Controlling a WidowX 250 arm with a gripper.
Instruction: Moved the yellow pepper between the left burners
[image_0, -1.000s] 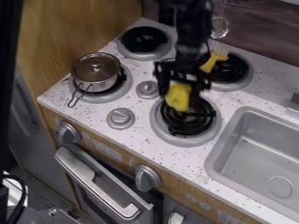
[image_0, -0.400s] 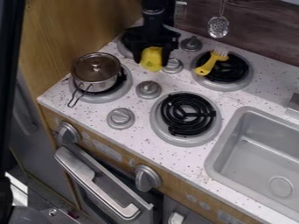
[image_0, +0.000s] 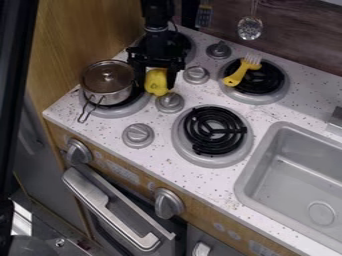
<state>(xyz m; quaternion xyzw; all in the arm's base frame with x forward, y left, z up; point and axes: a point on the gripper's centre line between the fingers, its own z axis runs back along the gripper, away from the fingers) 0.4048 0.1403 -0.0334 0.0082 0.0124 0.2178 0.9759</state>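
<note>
The black gripper (image_0: 156, 75) hangs over the left side of the stove, shut on the yellow pepper (image_0: 157, 83). The pepper is just right of the lidded pot (image_0: 108, 83) and above the upper part of a grey knob (image_0: 169, 102). That pot stands on the front left burner (image_0: 128, 111). Behind the gripper, the back left burner (image_0: 189, 46) is partly covered by the arm. Whether the pepper touches the stove top, I cannot tell.
A yellow-handled brush (image_0: 236, 77) lies on the back right burner (image_0: 275, 95). The front right burner (image_0: 212, 131) has a black coil. At the right is the grey sink (image_0: 262, 147). A slotted spoon (image_0: 250, 28) hangs at the back wall.
The gripper and pepper have moved left from over the front right burner, first toward the back left burner, then down toward the pot's right side.
</note>
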